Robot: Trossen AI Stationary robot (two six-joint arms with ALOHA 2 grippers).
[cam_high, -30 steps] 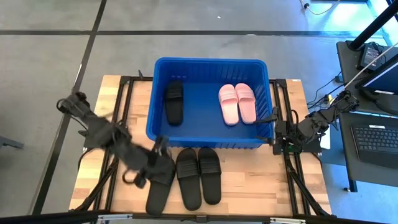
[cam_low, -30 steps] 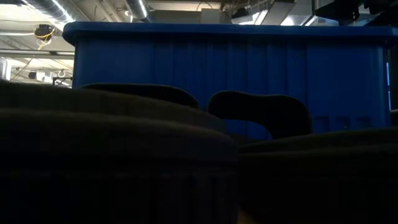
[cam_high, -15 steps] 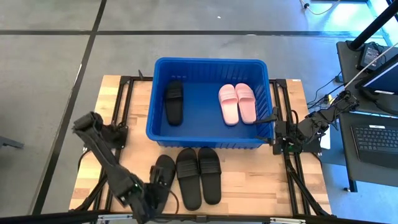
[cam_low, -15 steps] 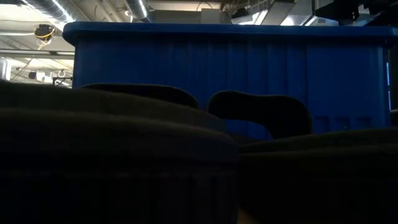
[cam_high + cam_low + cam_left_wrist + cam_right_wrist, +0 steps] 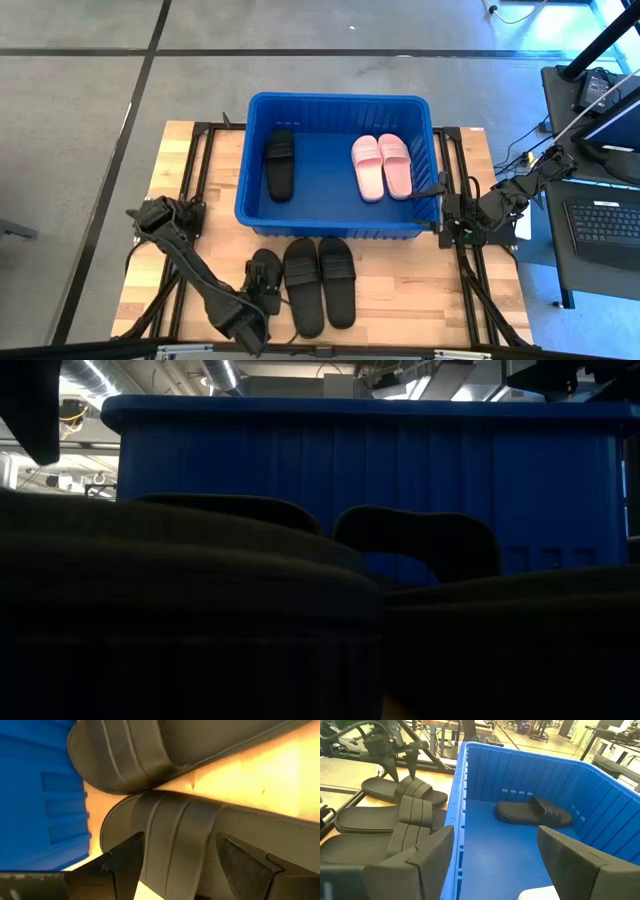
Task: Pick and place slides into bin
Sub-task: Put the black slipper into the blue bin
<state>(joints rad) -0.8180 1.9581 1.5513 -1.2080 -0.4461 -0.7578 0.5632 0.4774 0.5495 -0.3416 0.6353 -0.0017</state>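
The blue bin (image 5: pixel 340 98) holds one black slide (image 5: pixel 279 163) and two pink slides (image 5: pixel 381 166). Three black slides lie soles down on the table in front of the bin. My left gripper (image 5: pixel 263 292) hangs open over the leftmost one (image 5: pixel 265 268). Its fingers point down and stand on either side of that slide's strap (image 5: pixel 175 835), which also shows in the right wrist view (image 5: pixel 414 788). I cannot tell whether they touch it. My right gripper (image 5: pixel 446 212) waits open at the bin's right near corner.
The other two black slides (image 5: pixel 303 285) (image 5: pixel 337 280) lie side by side right of the leftmost one, close to it. The bin's near wall (image 5: pixel 350 480) stands just behind them. Black frame rails (image 5: pixel 200 160) run along both sides of the table.
My left arm has swung toward the table's near edge. Its gripper has turned and come down over the leftmost black slide, fingers pointing down. The slides have stayed where they were.
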